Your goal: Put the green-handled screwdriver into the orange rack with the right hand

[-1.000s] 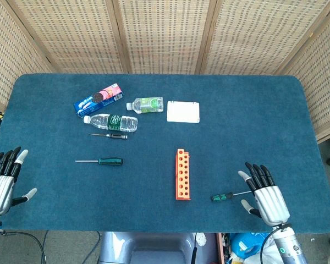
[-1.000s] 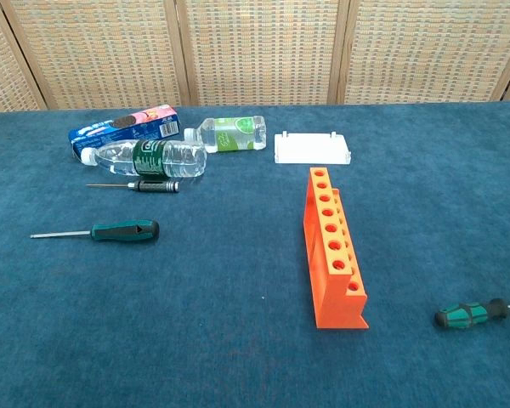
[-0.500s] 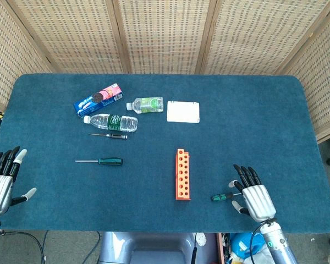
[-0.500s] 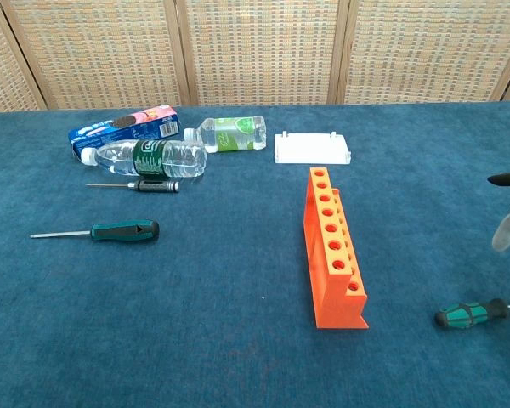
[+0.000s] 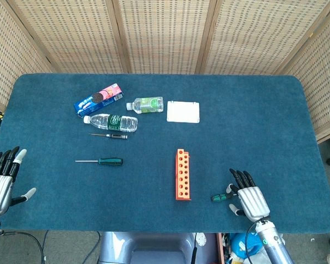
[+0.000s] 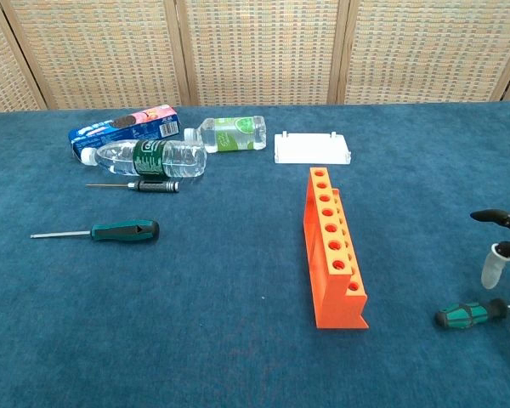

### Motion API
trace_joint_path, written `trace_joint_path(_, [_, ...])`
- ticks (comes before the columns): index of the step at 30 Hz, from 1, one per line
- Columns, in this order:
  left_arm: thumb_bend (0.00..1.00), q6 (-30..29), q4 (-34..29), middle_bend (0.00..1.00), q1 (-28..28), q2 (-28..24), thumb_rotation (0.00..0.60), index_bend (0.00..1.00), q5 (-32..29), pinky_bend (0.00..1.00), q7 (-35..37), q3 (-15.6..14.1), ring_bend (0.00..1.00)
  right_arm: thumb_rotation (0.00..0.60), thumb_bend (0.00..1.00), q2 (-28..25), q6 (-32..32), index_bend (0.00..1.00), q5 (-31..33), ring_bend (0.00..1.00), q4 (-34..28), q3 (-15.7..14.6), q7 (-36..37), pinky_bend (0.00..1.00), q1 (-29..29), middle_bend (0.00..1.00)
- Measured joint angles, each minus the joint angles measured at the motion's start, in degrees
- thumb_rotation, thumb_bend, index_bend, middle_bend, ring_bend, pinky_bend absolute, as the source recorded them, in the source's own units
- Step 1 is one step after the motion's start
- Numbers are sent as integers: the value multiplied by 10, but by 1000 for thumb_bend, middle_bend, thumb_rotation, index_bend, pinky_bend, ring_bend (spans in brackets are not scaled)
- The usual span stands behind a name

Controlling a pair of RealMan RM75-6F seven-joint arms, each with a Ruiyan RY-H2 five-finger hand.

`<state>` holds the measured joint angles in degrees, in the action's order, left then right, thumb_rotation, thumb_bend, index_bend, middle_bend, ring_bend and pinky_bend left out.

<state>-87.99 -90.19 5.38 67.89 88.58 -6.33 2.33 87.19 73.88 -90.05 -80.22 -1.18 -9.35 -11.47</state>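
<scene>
While the green-and-black-handled screwdriver (image 5: 219,196) lies flat on the napped blue cloth table (image 5: 253,121), just right of the orange plastic rack (image 5: 182,174) with its two rows of round holes, the right hand (image 5: 245,197) is held spread above the thin metal shaft, fingers apart and nothing gripped. Contact with the tool cannot be told; in the chest view only the fingertips (image 6: 495,264) are seen, raised above the handle. The left hand (image 5: 1,180) is seen at the near left table edge, fingers apart, holding nothing. Farther left, a second dark-green-handled screwdriver (image 5: 99,161) and a small black-handled one (image 5: 109,135) are laid flat. Behind them, a clear plastic bottle with a dark label (image 5: 110,122), a smaller green-labelled bottle (image 5: 145,104), a blue-and-pink biscuit packet (image 5: 98,99) and a flat white rectangular box (image 5: 182,111) are found. Woven wicker screens (image 5: 165,33) are set behind.
</scene>
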Motion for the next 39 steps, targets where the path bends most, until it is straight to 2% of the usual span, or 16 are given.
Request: trace_joint_path(39, [0, 3, -1, 0, 1, 0, 600, 0, 0, 0, 1, 0, 0, 600, 251, 16, -58, 455, 42, 0, -15, 10, -52, 0, -36, 0])
